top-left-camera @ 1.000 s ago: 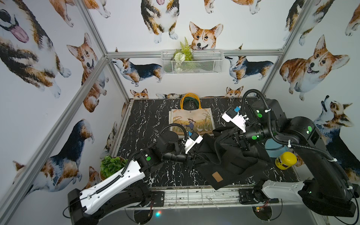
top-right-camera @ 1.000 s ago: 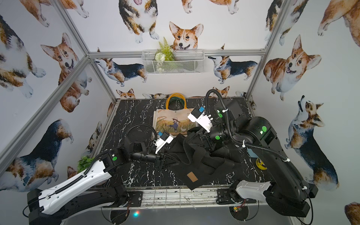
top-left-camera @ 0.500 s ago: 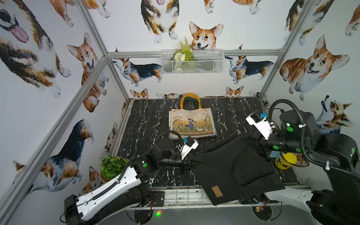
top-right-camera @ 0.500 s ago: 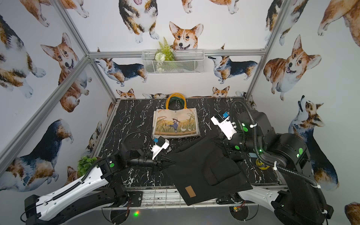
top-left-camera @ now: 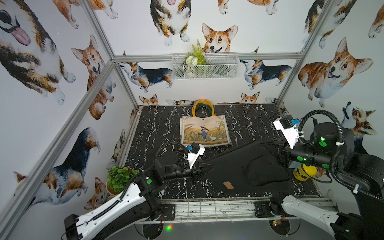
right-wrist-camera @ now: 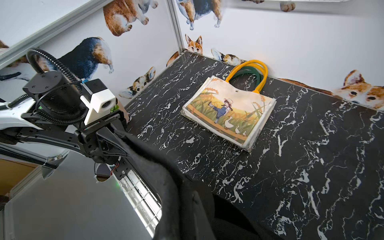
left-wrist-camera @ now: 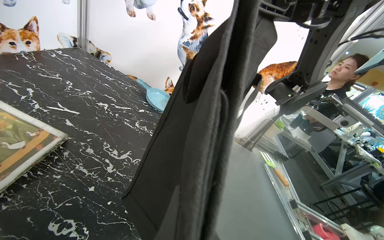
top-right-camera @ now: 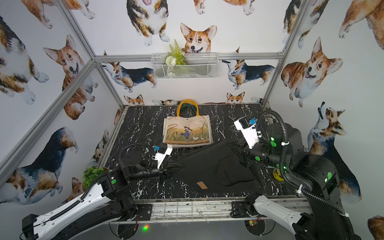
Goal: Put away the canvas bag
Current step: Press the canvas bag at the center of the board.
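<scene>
Your left gripper [top-left-camera: 207, 168] is pinched tight on one corner of the black bag [top-left-camera: 234, 166], and the right wrist view shows the dark cloth running straight out from between its closed jaws. Your right gripper [top-left-camera: 268, 148] is clamped shut on the bag's opposite end, so you have the black bag stretched between both arms over the near right part of the marble table [top-left-camera: 158, 128]. From the left wrist view its lower edge reaches down to the tabletop. A small tan tag [top-left-camera: 228, 185] shows on the bag's near side. The printed canvas bag [top-left-camera: 205, 131], with its yellow handles pointing at the back wall, lies flat toward the back middle of the table, just beyond the stretched cloth. Neither gripper touches it. You have a yellow container [top-left-camera: 303, 172] beside the right arm, a potted plant [top-left-camera: 119, 177] at the near left edge, and a wire basket [top-left-camera: 204, 66] on the back wall.
</scene>
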You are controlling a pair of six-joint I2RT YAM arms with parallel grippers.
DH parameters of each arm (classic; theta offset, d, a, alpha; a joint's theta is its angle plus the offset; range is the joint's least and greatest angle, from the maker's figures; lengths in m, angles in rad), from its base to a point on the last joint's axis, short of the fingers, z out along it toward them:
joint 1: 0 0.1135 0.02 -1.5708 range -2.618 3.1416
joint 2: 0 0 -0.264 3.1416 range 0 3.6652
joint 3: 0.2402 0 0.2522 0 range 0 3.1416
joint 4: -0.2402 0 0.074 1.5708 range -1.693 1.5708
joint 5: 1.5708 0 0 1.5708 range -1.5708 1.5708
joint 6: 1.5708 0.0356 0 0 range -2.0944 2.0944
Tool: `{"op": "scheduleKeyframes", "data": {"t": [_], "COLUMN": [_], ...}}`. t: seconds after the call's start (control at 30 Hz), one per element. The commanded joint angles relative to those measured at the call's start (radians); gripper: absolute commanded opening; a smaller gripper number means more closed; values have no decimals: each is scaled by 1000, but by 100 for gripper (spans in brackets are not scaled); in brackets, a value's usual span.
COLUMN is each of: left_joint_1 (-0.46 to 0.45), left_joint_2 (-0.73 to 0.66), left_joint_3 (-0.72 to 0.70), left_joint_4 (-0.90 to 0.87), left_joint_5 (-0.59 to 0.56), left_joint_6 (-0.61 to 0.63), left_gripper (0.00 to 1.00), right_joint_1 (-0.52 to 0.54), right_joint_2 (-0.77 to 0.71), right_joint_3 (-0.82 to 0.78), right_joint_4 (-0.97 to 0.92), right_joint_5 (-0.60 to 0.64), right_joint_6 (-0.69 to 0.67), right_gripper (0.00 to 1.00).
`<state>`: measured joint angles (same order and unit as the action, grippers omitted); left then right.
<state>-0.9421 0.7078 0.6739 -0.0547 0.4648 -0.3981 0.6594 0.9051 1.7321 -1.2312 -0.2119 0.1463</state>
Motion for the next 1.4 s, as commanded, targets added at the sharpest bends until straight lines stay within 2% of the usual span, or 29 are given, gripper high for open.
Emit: {"op": "scheduleKeyframes", "data": {"t": [0.0, 0.03, 0.1, 0.27, 0.33, 0.47, 0.67, 0.87, 1.03, 1.3, 1.33, 1.37], "left_joint_1": [11, 11, 12, 15, 14, 14, 12, 12, 11, 9, 9, 9], "left_joint_2": [-16, -8, 16, 101, 139, 213, 268, 292, 312, 323, 323, 323], "left_joint_3": [30, 56, 112, 335, 402, 481, 469, 422, 420, 448, 449, 448], "left_joint_4": [-175, -195, -258, -485, -532, -516, -381, -253, -183, -68, -54, -42], "left_joint_5": [-53, -39, -21, -95, -101, -5, 150, 256, 296, 369, 384, 402], "left_joint_6": [-7, 15, 73, 239, 275, 270, 190, 120, 79, 2, -6, -10], "left_gripper": [52, 57, 61, 63, 63, 63, 64, 63, 63, 64, 58, 36], "right_joint_1": [-13, -13, -12, -12, -12, 13, 136, 142, 146, 176, 180, 184], "right_joint_2": [-16, -10, 13, 86, 103, 112, 153, 177, 209, 308, 315, 319], "right_joint_3": [-9, -12, -14, -19, -40, -118, -129, -133, -125, -106, -103, -101], "right_joint_4": [169, 169, 162, 114, 122, 225, 273, 350, 408, 342, 340, 340], "right_joint_5": [54, -7, -173, -478, -544, -646, -611, -598, -597, -527, -519, -513], "right_joint_6": [-44, -57, -82, -82, -60, 27, 50, 91, 136, 93, 89, 88], "right_gripper": [0, 0, 0, 0, 0, 0, 0, 0, 0, 0, 0, 0]}}
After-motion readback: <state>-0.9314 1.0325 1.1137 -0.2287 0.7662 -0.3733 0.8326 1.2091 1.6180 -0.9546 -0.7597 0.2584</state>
